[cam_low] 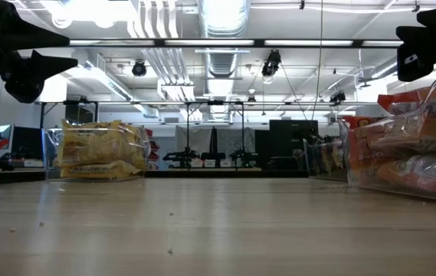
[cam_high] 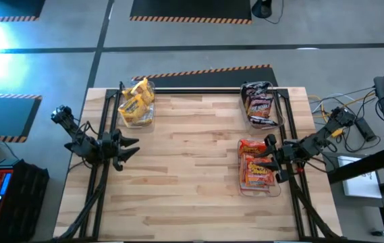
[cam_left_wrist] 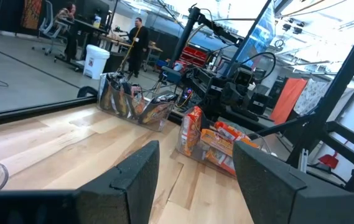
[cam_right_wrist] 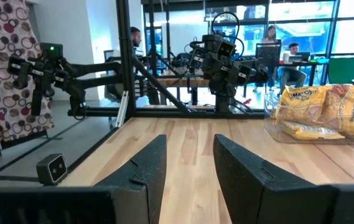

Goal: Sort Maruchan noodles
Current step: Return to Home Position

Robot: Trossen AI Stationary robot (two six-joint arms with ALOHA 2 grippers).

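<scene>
Sorted by colour into clear bins to keep kinds apart: yellow pkts far left, maroon pkts far right, orange pkts nearer right. Left gripper spread, empty, nr yellow pkts, not touching. Right gripper part shut, empty, hung over orange bin's outer rim. Judged parked, sorting done.

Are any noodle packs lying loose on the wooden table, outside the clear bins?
No, from above the yellow packs, dark packs and orange packs all lie inside clear bins, none on the table.
</scene>
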